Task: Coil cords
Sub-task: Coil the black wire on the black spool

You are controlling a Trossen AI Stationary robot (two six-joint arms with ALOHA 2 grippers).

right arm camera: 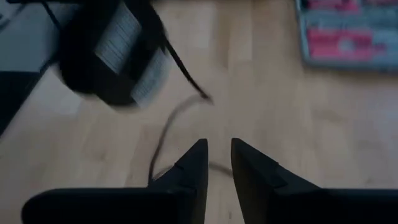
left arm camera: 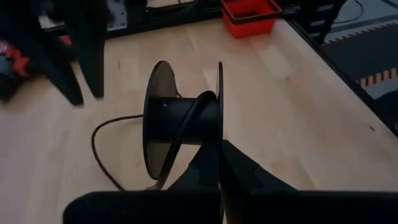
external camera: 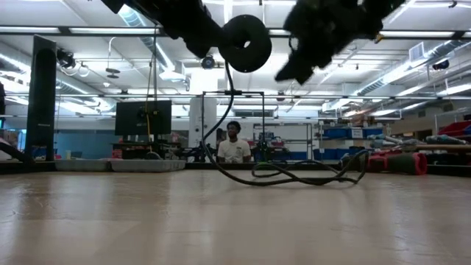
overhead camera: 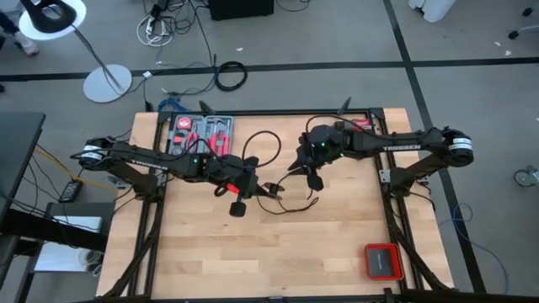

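A thin black cord (overhead camera: 290, 204) lies in loose loops on the wooden table (overhead camera: 210, 261), and the low view shows those loops (external camera: 294, 177) flat on the top. One end runs up to a black spool (left arm camera: 180, 121) with two round flanges. The spool (external camera: 245, 43) hangs above the table, and my left gripper (overhead camera: 239, 195) is shut on it. To its right, my right gripper (right arm camera: 217, 152) hovers above the cord (right arm camera: 163, 127) with its fingers apart and nothing between them. My left gripper pinches the rim of one spool flange (left arm camera: 219, 134) between its two shut fingers (left arm camera: 245, 171), coming slanting down from the table's left. The spool is lifted clear with its axle about level. The cord crosses the hub (left arm camera: 186, 124) and hangs slack down to the table (external camera: 218, 151).
A grey-blue case of red tools lies at the far left of the table. A small red box (overhead camera: 381, 261) sits near the front right corner. Black frame rails (overhead camera: 387, 181) border the table. A person (external camera: 234, 145) sits in the room beyond.
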